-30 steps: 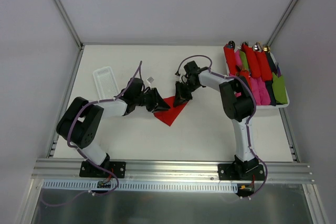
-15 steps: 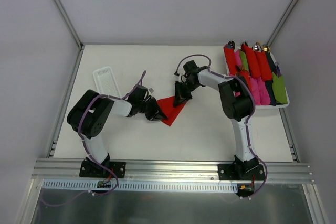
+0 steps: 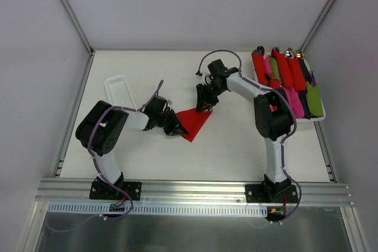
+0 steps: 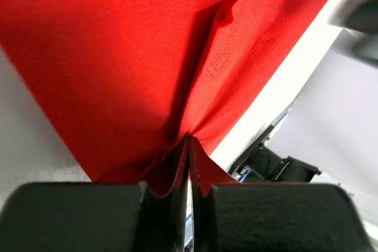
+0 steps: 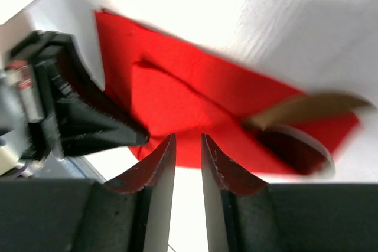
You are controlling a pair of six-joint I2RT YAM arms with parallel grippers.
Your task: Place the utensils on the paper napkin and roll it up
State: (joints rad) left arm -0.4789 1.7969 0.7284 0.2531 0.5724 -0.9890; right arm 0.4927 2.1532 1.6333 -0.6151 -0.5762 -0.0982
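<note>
The red paper napkin (image 3: 194, 123) lies partly folded on the table between my two grippers. My left gripper (image 3: 175, 127) is at its left edge. In the left wrist view the jaws (image 4: 189, 141) are shut on a raised fold of the napkin (image 4: 106, 57). My right gripper (image 3: 202, 107) hovers over the napkin's upper right corner, jaws a little apart and empty (image 5: 188, 140). In the right wrist view a blurred, shiny rounded shape (image 5: 295, 146) lies at the right end of the napkin (image 5: 195, 104); it may be a spoon head. Other utensils show in the bin at the right.
A white perforated tray (image 3: 121, 91) lies at the back left. A white bin (image 3: 319, 117) at the right edge holds several red, pink and green rolled bundles (image 3: 287, 78) with metal tips. The left gripper's black fingers (image 5: 88, 122) show in the right wrist view.
The left gripper came down onto the napkin's left edge and shut its jaws. The right gripper rose slightly toward the back, off the napkin's corner.
</note>
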